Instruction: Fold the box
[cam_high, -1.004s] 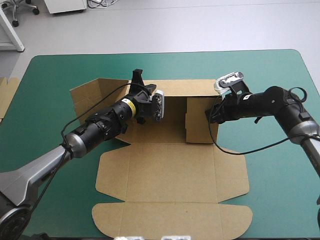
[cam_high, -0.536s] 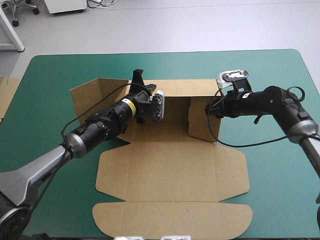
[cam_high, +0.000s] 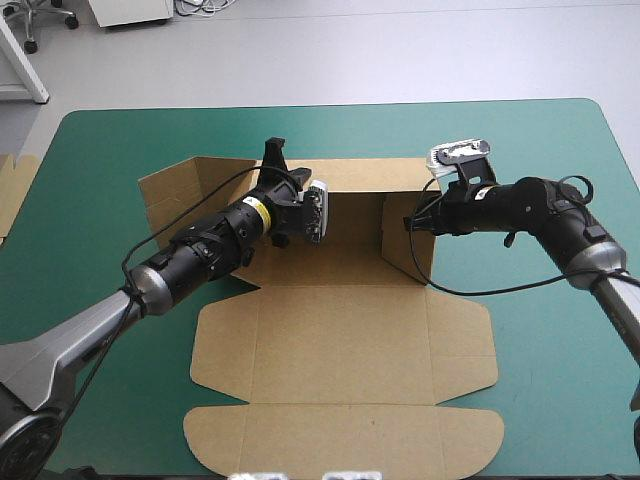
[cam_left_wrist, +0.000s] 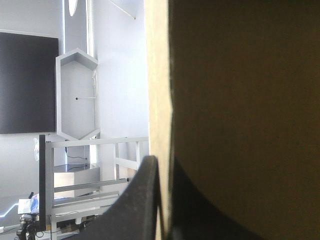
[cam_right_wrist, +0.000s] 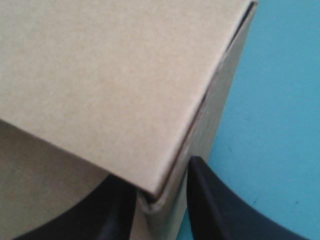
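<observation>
The brown box (cam_high: 340, 350) lies on the teal-green cover, its lid and front flaps flat toward the near edge. The back wall stands raised. My left gripper (cam_high: 278, 165) is shut on the back wall's top edge left of centre; in the left wrist view the board (cam_left_wrist: 240, 100) runs between my black fingers (cam_left_wrist: 162, 165). My right gripper (cam_high: 415, 222) is closing on the raised right side wall, which stands nearly upright. In the right wrist view the wall's corner (cam_right_wrist: 110, 85) sits between my fingers (cam_right_wrist: 162, 192).
A left side flap (cam_high: 175, 195) of the box stands tilted outward behind my left arm. More brown board (cam_high: 15, 185) shows at the table's left edge. Bare teal-green cover (cam_high: 560, 330) lies right of the box and along the far edge.
My right gripper has moved a little to the left with the right side wall, bringing it more upright. The left arm has stayed in place.
</observation>
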